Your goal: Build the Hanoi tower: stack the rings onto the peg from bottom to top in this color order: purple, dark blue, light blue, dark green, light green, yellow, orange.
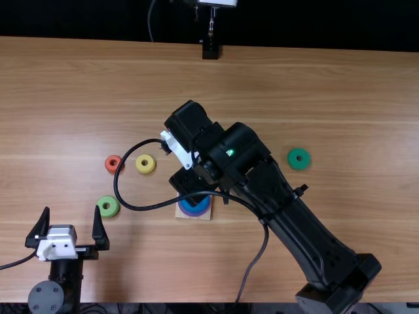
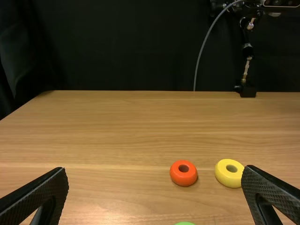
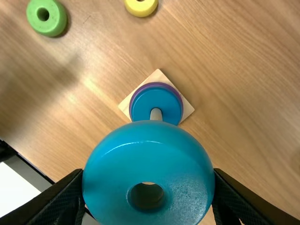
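Close by the peg [image 3: 156, 114], the light blue ring [image 3: 150, 157], likely light, stiff and slippery, is best held by opposite outer sides, where the right end effector [image 3: 148, 174], parted one ring's width, clasps it.

Rings [image 3: 154, 100] around the peg [image 3: 156, 114]

The wooden table [image 1: 353, 98] spread across most of the top view, its grain running from left to right, and a black cloth [image 1: 85, 18] filled the strip along the top edge. Against that cloth, just right of the upper left part, a thin cord [image 1: 150, 23] hung in a curve, and near the top middle a metal rod [image 1: 211, 23] stood upright between a pale fixture [image 1: 219, 2] and a black block [image 1: 210, 52].
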Available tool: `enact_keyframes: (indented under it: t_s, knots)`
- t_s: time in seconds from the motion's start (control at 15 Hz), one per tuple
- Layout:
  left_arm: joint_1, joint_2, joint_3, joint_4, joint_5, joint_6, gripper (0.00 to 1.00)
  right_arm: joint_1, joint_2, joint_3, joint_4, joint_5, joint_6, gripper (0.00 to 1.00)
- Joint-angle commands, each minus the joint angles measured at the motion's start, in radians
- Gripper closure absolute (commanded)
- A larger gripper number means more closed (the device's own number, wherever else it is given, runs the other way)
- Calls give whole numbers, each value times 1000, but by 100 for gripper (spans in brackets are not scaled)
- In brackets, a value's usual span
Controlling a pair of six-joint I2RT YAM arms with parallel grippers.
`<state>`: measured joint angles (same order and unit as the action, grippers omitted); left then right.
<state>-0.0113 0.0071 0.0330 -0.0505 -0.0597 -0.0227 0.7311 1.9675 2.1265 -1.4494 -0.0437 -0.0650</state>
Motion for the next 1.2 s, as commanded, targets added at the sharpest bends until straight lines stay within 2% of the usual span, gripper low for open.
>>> enact_keyframes:
  t_s: [0.0,1.13]
  knots:
    - [10,-7,-33,-40,17,12,0,5,10,-7,3,-8,4,100]
    - [10,-7,-33,-40,17,12,0,2,39,-10,-2,-8,4,100]
